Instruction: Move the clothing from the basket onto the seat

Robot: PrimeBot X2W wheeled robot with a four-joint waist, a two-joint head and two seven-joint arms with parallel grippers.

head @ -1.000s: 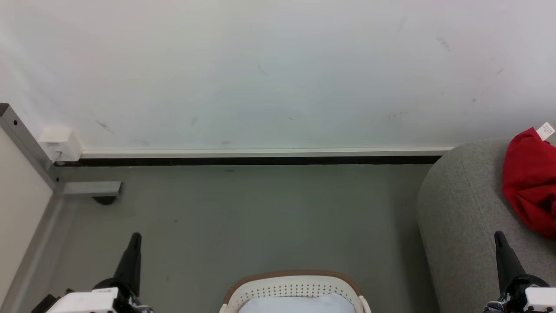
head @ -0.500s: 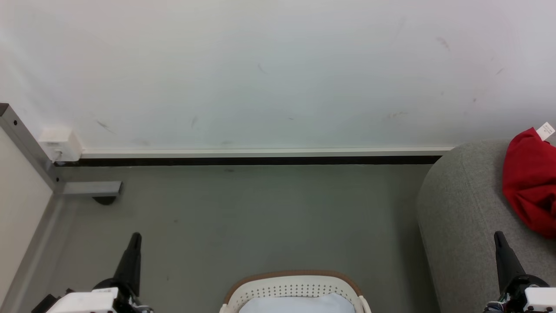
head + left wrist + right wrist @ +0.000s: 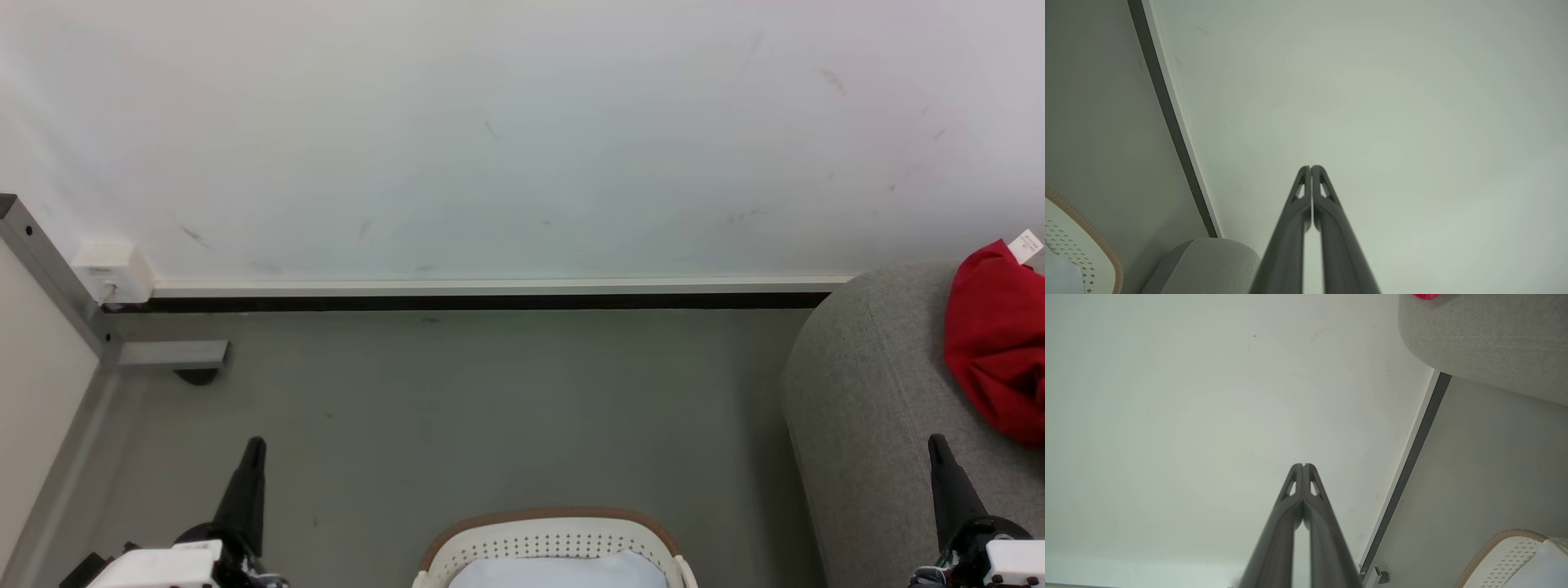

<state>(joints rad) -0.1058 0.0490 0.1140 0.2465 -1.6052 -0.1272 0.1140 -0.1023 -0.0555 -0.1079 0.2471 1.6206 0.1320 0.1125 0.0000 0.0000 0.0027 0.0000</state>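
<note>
Red clothing (image 3: 996, 343) with a small white tag lies bunched on the grey seat (image 3: 865, 384) at the right edge of the head view; a sliver of that red clothing (image 3: 1427, 296) tops the seat (image 3: 1486, 335) in the right wrist view. The white basket (image 3: 555, 543) with a brown rim sits on the floor at bottom centre, with pale blue-white fabric (image 3: 563, 572) inside. My left gripper (image 3: 255, 445) is shut and empty, left of the basket. My right gripper (image 3: 936, 443) is shut and empty, over the seat's front. Both point at the wall: left gripper (image 3: 1311, 167), right gripper (image 3: 1303, 465).
A white wall with a dark baseboard (image 3: 490, 300) runs across the back. A grey metal frame with a foot (image 3: 171, 355) and a white box (image 3: 110, 269) stand at the left. Bare grey floor (image 3: 490, 408) lies between basket and wall.
</note>
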